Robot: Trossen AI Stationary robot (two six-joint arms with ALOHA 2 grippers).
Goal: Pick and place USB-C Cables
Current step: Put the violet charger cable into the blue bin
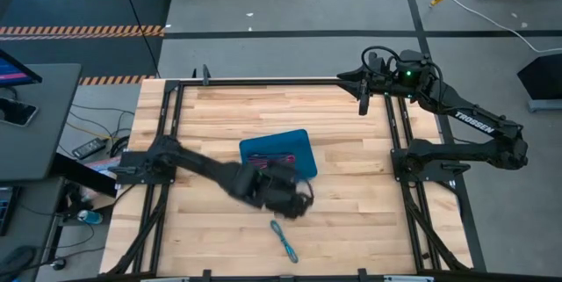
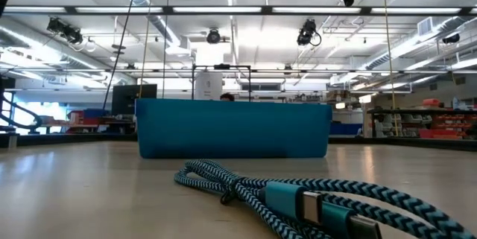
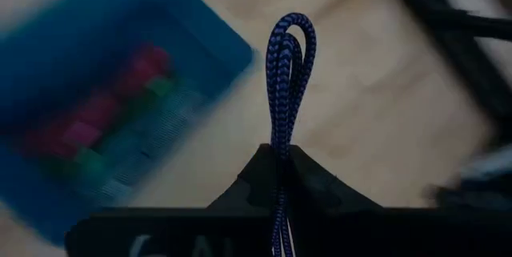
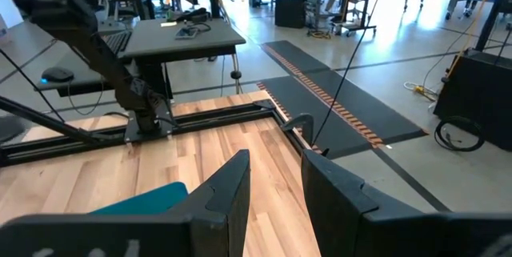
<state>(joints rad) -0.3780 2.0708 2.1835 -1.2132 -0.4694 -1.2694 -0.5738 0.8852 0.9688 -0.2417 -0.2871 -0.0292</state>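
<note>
My left gripper (image 3: 280, 151) is shut on a blue braided USB-C cable (image 3: 292, 57). In the high view it (image 1: 294, 196) hovers by the near right corner of the blue tray (image 1: 299, 137). Maroon and green cable bundles (image 1: 270, 156) lie in the tray and show blurred in the left wrist view (image 3: 120, 97). A folded teal cable (image 1: 283, 238) lies flat on the table near the near edge and fills the foreground of the low view (image 2: 298, 194). My right gripper (image 4: 276, 178) is open and waits at the far right corner (image 1: 363, 99). My left gripper pinches the blue cable between its two fingers (image 3: 320, 185). The fingers lie along the doubled strands just below the folded loop end (image 3: 282, 133). The loop (image 3: 294, 29) sticks out past the fingertips, clear of the table and tray.
Black frame rails (image 1: 263, 81) run along the table's far, left and right sides. Bare wood lies between the tray and the teal cable (image 1: 351, 220). In the low view the tray's near wall (image 2: 232, 129) stands behind the teal cable.
</note>
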